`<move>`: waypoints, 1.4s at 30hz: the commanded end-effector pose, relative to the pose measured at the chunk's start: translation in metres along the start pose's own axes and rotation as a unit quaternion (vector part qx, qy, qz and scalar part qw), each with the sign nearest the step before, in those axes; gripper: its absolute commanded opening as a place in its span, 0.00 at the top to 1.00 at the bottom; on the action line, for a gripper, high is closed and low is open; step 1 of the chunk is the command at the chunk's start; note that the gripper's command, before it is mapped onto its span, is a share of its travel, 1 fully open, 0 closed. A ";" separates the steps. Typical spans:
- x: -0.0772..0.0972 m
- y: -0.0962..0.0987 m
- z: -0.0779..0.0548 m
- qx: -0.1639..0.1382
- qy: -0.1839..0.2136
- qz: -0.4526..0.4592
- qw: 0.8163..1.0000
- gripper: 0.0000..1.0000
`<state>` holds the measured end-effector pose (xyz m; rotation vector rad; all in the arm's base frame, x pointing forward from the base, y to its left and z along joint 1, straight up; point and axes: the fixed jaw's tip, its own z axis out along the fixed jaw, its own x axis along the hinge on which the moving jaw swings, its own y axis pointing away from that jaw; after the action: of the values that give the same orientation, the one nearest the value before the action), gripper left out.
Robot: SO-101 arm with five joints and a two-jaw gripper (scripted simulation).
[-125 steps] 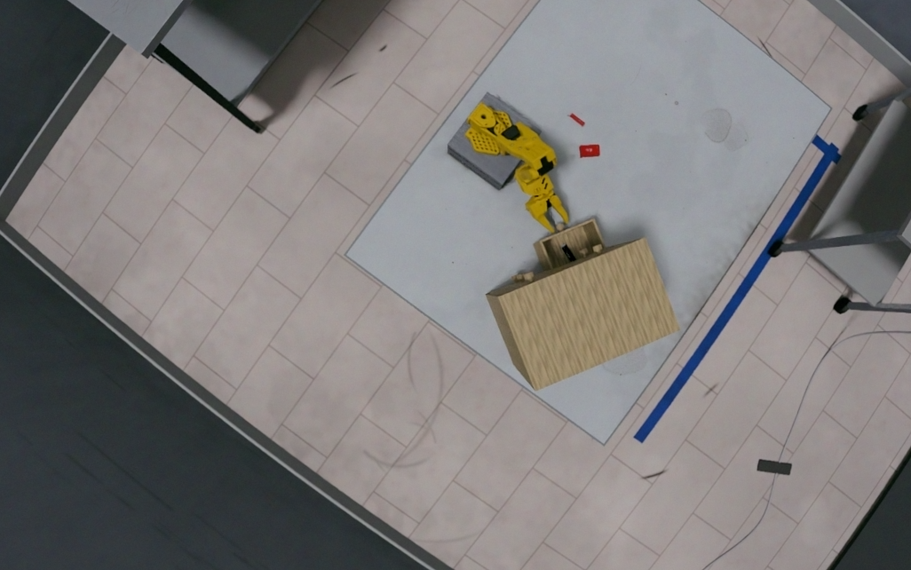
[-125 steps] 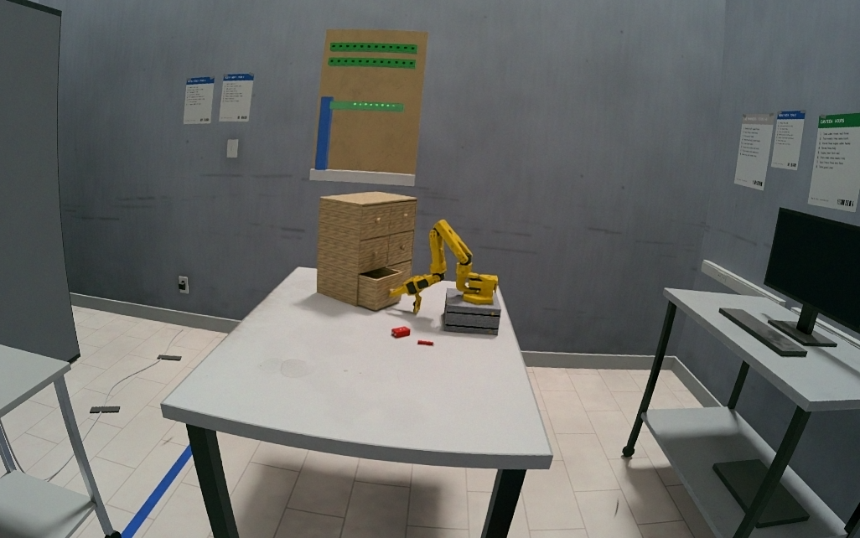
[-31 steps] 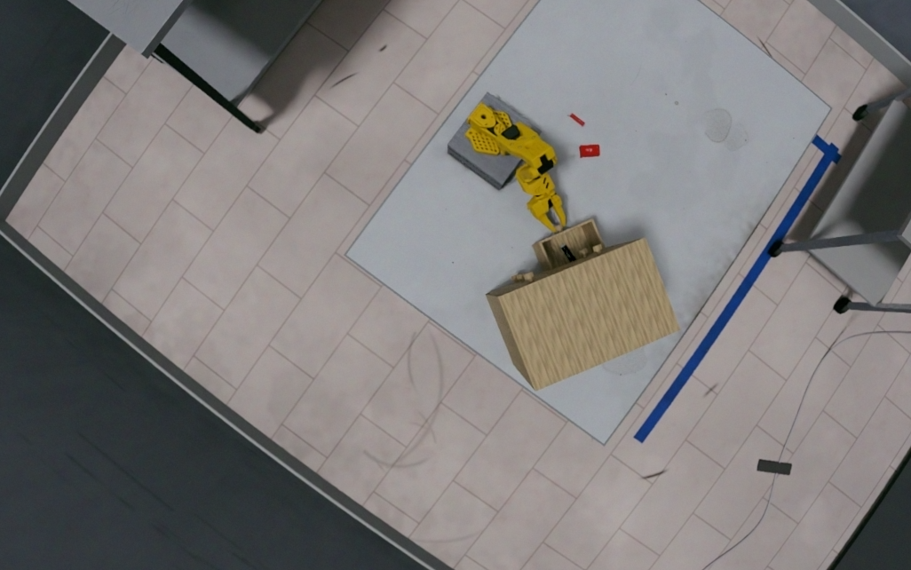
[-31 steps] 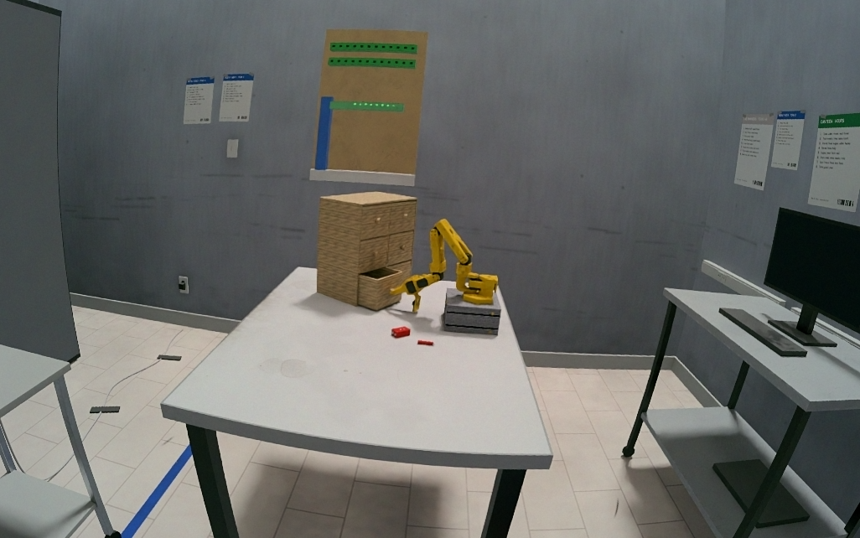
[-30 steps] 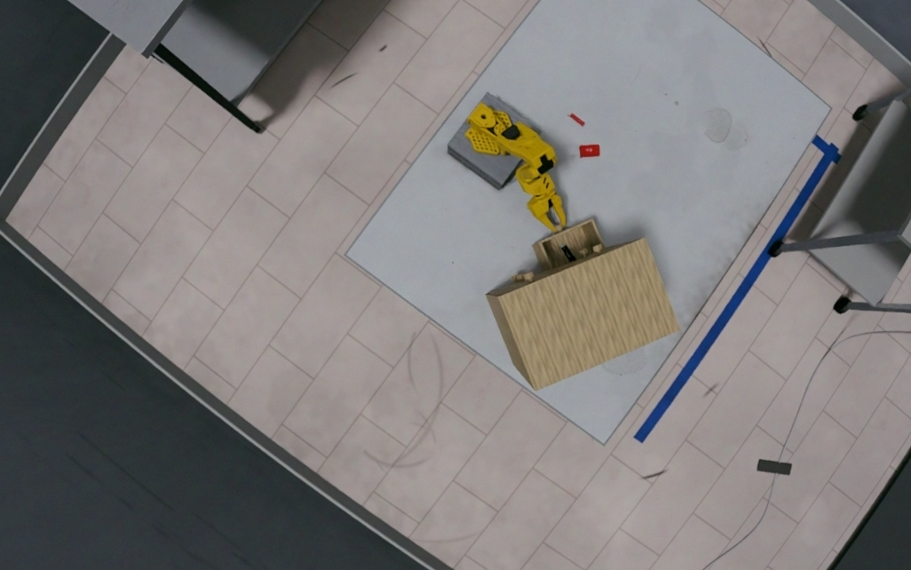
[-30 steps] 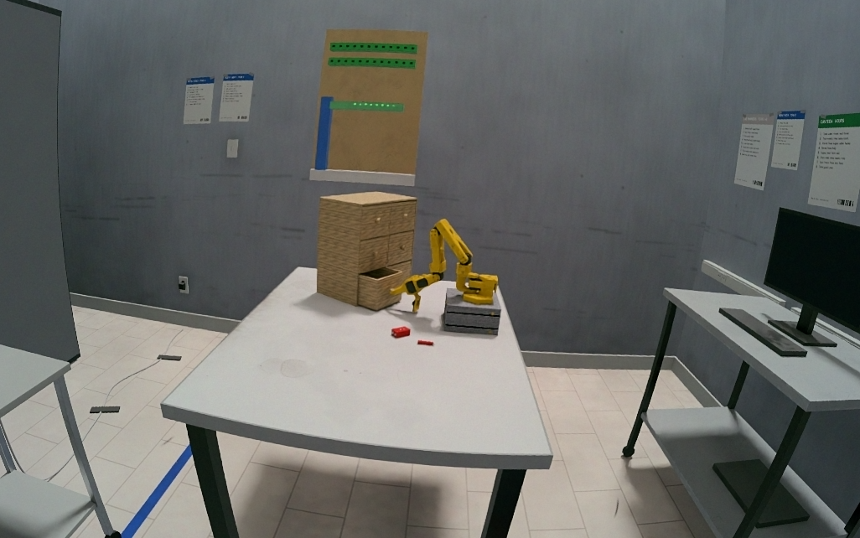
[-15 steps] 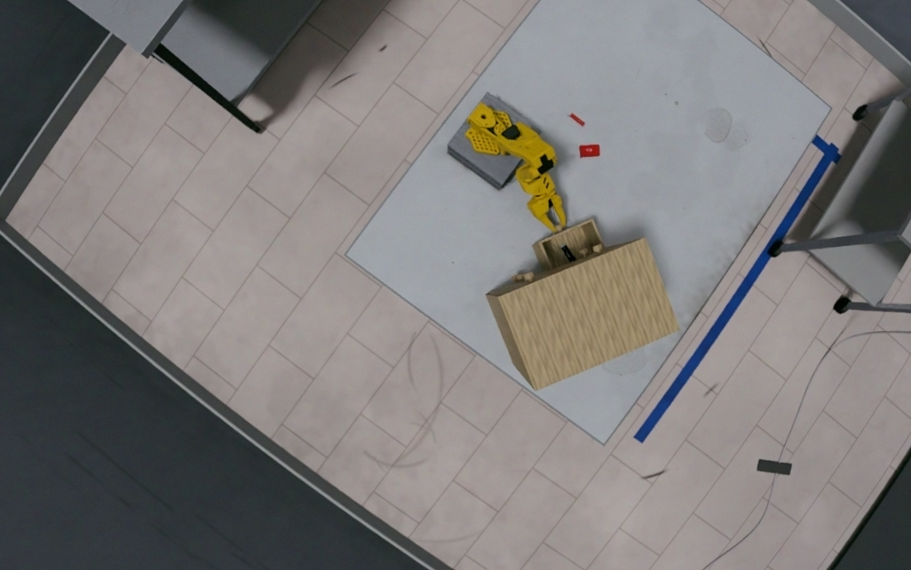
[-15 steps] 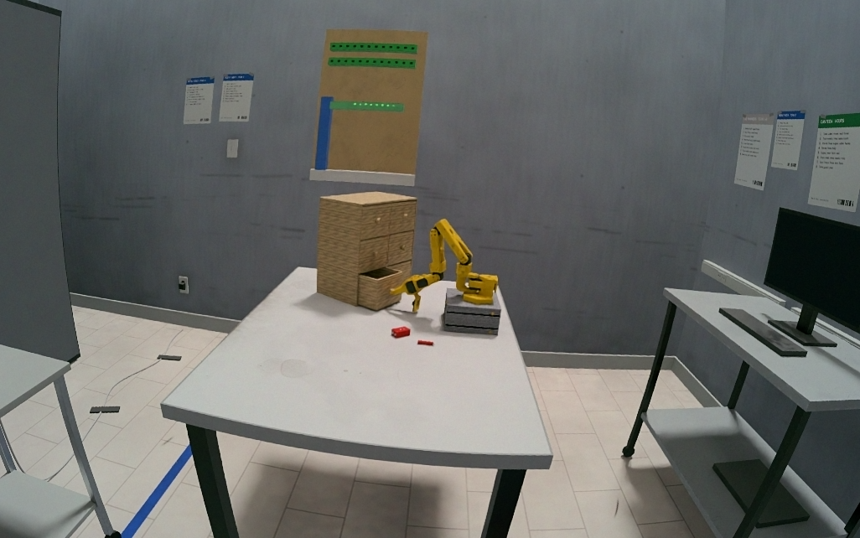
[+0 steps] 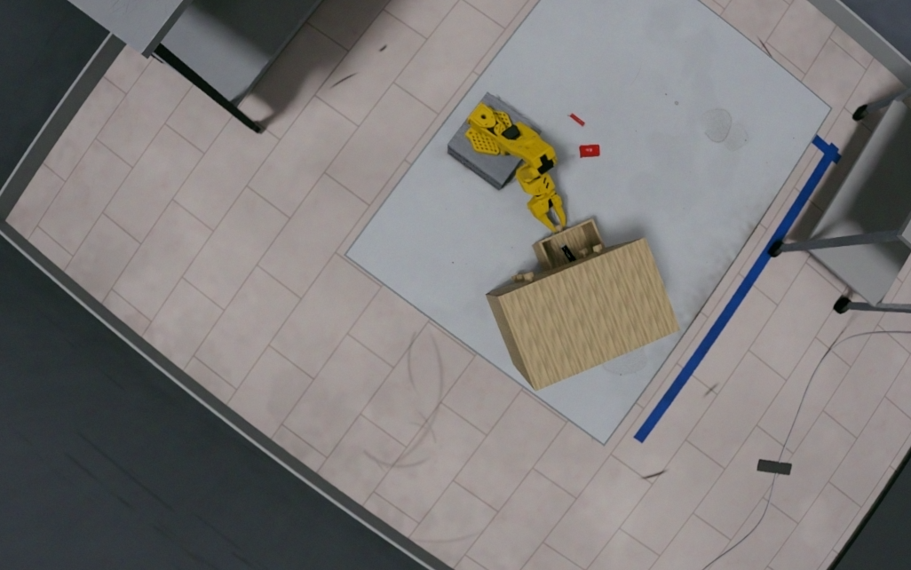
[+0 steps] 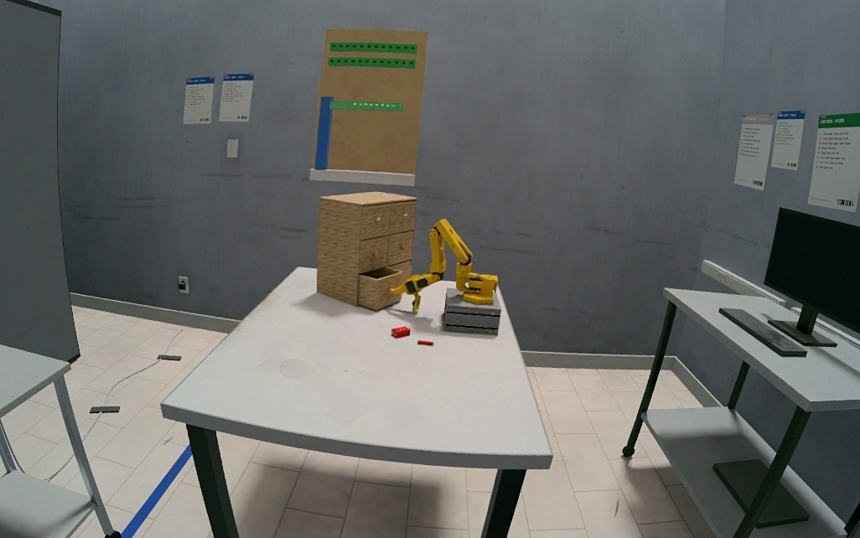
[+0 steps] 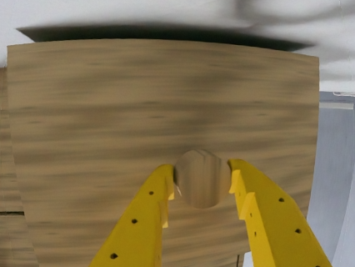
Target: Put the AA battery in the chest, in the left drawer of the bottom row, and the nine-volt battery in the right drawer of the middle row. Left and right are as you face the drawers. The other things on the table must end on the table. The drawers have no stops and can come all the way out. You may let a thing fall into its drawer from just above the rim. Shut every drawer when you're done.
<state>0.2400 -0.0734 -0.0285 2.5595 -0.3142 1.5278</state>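
Grey table [image 10: 354, 406] carries wooden chest [image 10: 342, 253], arm's base block [image 10: 472, 315], two red pieces [image 10: 400, 331].

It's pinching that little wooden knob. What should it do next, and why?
Probably push the drawer straight in. The fingers are shut on its knob, the drawer stands pulled out, and a small dark thing, likely a battery, already lies inside.

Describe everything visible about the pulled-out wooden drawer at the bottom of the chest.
The light wood-grain drawer sits in the bottom row of the wooden chest, drawn partly out towards the yellow arm. It is an open-topped box resting level, still engaged in the chest. A small dark object lies inside; I cannot identify it. Its round wooden knob on the front panel is clamped between the yellow gripper. The other drawers look shut.
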 end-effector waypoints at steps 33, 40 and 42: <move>0.014 0.004 0.026 -0.006 0.000 0.011 1.000 1.00; 0.016 0.005 0.030 -0.008 0.000 0.012 1.000 1.00; 0.017 0.006 0.032 -0.009 0.000 0.012 1.000 1.00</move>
<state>0.2691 -0.0862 -0.0287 2.5526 -0.3403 1.5165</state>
